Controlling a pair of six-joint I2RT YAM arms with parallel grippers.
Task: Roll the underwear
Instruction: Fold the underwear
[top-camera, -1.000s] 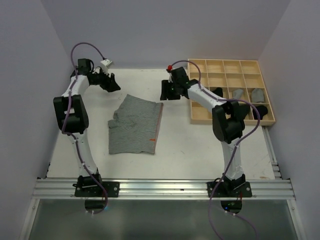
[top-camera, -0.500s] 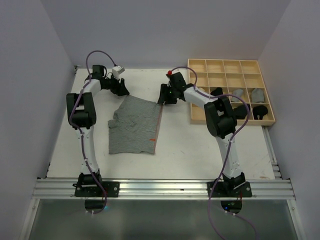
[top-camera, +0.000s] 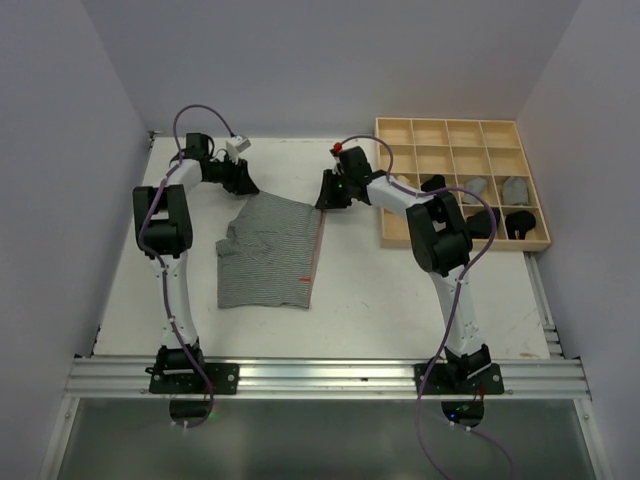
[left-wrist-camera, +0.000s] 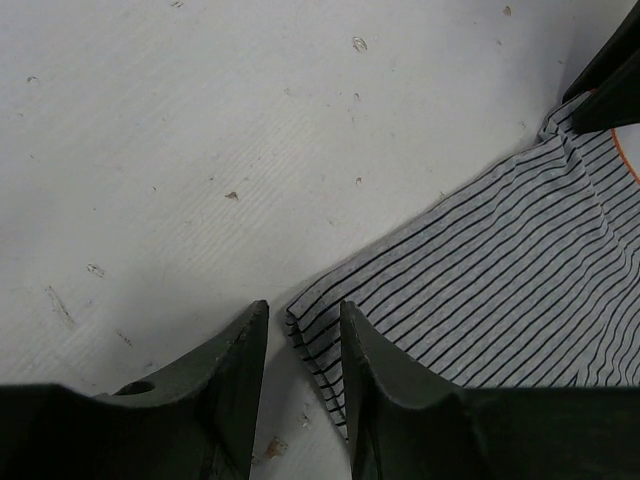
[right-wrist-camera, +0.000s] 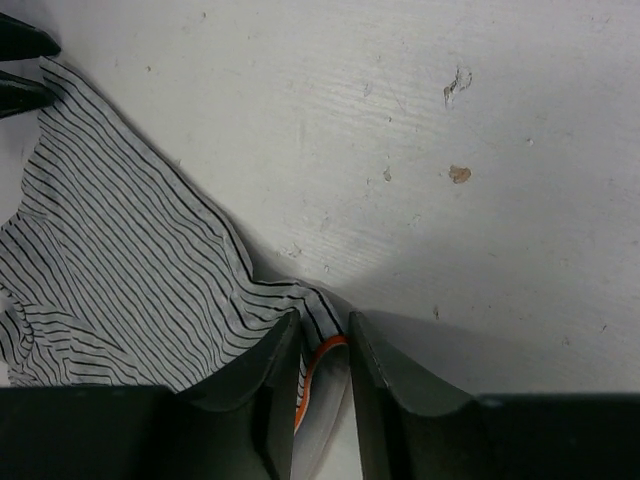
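A grey underwear (top-camera: 268, 250) with thin dark stripes lies spread flat on the white tabletop (top-camera: 370, 300), in the middle between the two arms. Both arms reach to its far edge, one at each far corner.

The left pincer (left-wrist-camera: 303, 310) stands only a narrow gap open. In the left wrist view the far-left corner of the underwear lies in that gap and touches one finger (left-wrist-camera: 385, 390). A sliver of bare tabletop shows between the cloth and the other finger, so the corner is not yet clamped.

The right pincer (right-wrist-camera: 323, 325) is closed down to a slim slot on the far-right corner. In the right wrist view the striped cloth and its orange trim (right-wrist-camera: 318, 368) fill the slot, and both fingers press against the cloth.

Only the top view shows the whole garment, with the orange line running down its right edge. It alone also shows the pale wooden grid tray (top-camera: 450, 121) at the far right of the tabletop. A few small cloth bundles (top-camera: 477, 187), black and grey, sit in separate compartments of the tray, well apart from the spread garment. From above, both pincers are too small to judge; the finger gaps show only in the wrist views. Each wrist view also catches the other pincer's dark tips at the opposite corner.
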